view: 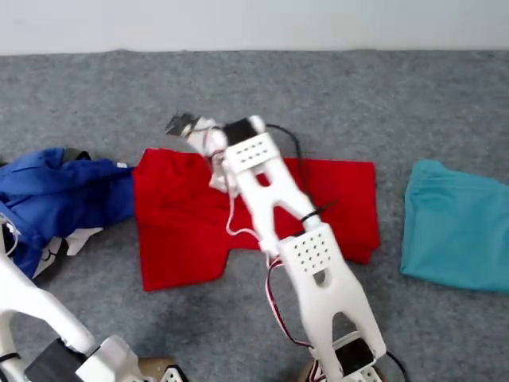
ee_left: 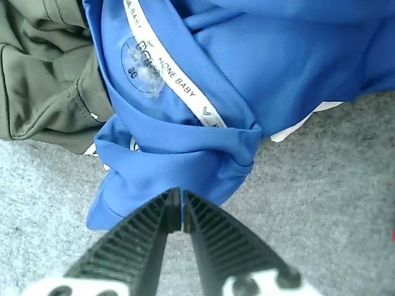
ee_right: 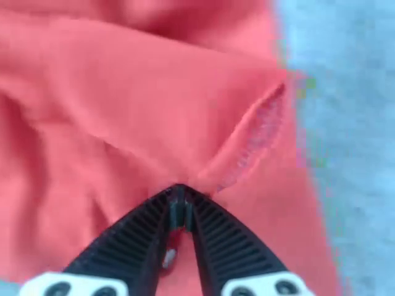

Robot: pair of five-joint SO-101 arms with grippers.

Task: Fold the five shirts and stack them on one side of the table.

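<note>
Teal shirt ran off the edge; right arm hid part of red shirt; olive shirt cropped, partly under blue shirt

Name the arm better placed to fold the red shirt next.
Right: the right end effector is shut on the red shirt; the left end effector sits shut at the blue shirt.

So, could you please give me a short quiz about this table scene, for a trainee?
1. True or false: the teal shirt lies apart from the red shirt.
2. The right pincer is shut on a shirt of which colour? A red, B blue, C teal.
3. In the left wrist view, what colour is the garment beside the blue shirt?
Key: 1 true; 2 A; 3 olive green.
</note>
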